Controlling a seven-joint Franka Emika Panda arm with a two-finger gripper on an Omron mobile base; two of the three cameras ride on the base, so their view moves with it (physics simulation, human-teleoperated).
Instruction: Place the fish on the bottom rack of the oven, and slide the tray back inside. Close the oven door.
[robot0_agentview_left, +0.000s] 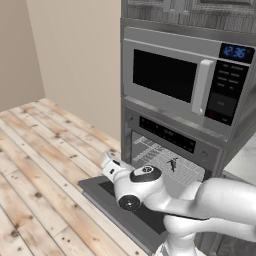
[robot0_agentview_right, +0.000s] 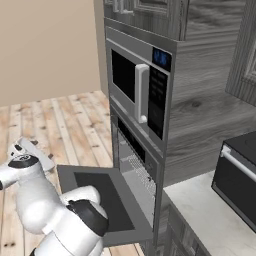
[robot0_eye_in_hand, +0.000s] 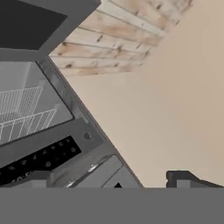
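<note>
Fish (robot0_agentview_left: 173, 164) lying on bottom rack (robot0_agentview_left: 155, 152) | oven door (robot0_agentview_left: 120, 207) down | gripper (robot0_eye_in_hand: 109, 178) spread wide, holding nothing

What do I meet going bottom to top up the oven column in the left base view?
Oven door lying open → fish on the rack → black control strip → microwave.
</note>
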